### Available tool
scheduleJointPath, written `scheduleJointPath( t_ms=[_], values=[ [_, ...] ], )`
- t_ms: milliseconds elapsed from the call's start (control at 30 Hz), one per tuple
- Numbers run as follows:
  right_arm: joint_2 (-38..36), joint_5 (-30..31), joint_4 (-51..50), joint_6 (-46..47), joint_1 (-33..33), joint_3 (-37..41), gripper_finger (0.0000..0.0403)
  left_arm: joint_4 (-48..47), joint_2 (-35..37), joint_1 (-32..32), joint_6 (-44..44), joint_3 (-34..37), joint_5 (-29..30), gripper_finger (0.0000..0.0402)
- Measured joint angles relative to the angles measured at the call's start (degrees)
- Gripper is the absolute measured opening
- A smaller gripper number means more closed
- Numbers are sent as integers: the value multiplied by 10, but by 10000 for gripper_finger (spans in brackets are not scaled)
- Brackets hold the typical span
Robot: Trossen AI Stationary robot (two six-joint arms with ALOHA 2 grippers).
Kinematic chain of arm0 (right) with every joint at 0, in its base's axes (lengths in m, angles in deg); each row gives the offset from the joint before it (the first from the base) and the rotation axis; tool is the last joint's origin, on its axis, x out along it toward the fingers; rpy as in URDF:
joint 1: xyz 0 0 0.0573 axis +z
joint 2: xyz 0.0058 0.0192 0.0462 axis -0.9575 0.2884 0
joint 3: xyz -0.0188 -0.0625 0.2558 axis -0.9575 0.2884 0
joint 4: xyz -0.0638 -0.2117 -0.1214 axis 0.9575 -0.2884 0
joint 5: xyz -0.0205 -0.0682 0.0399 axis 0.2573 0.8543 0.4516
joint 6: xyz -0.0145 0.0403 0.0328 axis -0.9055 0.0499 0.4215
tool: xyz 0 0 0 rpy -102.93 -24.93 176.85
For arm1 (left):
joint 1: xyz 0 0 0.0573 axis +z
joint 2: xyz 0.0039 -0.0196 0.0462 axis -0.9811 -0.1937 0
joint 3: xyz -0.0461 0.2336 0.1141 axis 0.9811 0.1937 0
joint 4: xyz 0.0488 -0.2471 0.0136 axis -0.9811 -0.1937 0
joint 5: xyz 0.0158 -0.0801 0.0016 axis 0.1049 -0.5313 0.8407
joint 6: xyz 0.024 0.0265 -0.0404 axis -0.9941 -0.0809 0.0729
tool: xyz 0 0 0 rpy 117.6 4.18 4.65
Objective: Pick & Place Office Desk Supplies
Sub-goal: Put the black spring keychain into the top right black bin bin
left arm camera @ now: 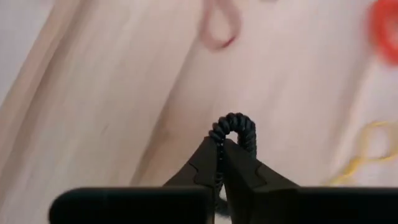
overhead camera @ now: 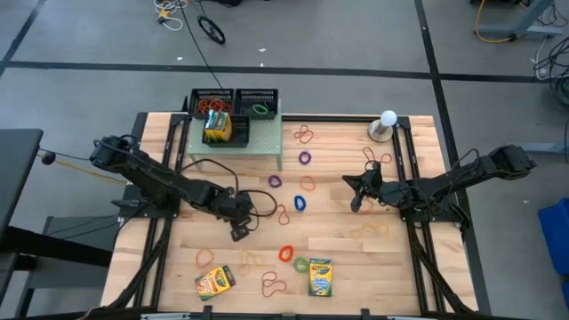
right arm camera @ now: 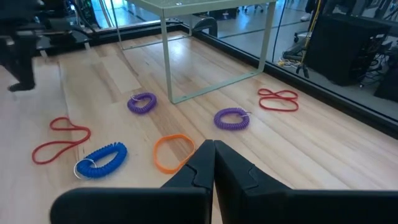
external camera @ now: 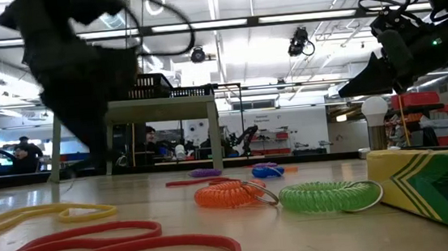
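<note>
My left gripper (overhead camera: 238,231) hangs over the table's left middle, shut on a black coiled loop (left arm camera: 234,126). My right gripper (overhead camera: 356,204) stays shut and empty above the right middle, its fingertips (right arm camera: 213,150) together. Coiled loops lie flat on the wood: orange (overhead camera: 286,253), green (overhead camera: 301,265), blue (overhead camera: 299,203) and purple (overhead camera: 275,180). Thin red bands (overhead camera: 304,134) lie scattered about. Two crayon boxes (overhead camera: 214,281) (overhead camera: 320,276) lie near the front edge. Three black mesh trays (overhead camera: 212,102) (overhead camera: 258,100) and a third crayon box (overhead camera: 218,129) sit on the green shelf. My left gripper pinches the black coiled loop between its two fingertips (left arm camera: 211,163), coming down at a slant from above. An arch of the coil (left arm camera: 235,121) sticks out past the tips. The rest is hidden behind the fingers. The coil looks clear of the table.
The pale green shelf (overhead camera: 258,144) stands at the far left on thin legs. A white ball on a grey stand (overhead camera: 388,119) sits at the far right. Yellow bands (overhead camera: 251,260) and red bands (overhead camera: 272,284) lie near the front. Bare wood lies to the right of my right gripper.
</note>
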Motion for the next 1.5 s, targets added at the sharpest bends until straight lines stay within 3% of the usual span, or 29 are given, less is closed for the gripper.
scheduleJointPath(
  t_ms=[167, 300, 433, 667, 800, 1000, 1267, 1500],
  values=[
    [0, 0, 1, 0, 0, 0, 11, 68, 5, 7, -92, -90, 45, 12],
    [0, 0, 3, 0, 0, 0, 11, 46, 5, 42, -169, -195, 128, 12],
    [0, 0, 6, -1, 0, 0, 11, 5, 6, 111, -231, -303, 197, 12],
    [0, 0, 6, -3, 0, 0, 11, -54, 4, 279, -351, -400, 204, 12],
    [0, 0, 6, -5, 0, 0, 11, -71, 4, 378, -405, -414, 201, 12],
    [0, 0, 6, -5, 0, 0, 11, -70, -23, 477, -430, -415, 125, 12],
    [0, 0, 8, -5, 0, 0, 11, -61, -72, 513, -491, -415, 156, 23],
    [0, 0, 9, -9, 0, 0, 11, -67, -88, 514, -516, -414, 146, 89]
  ],
)
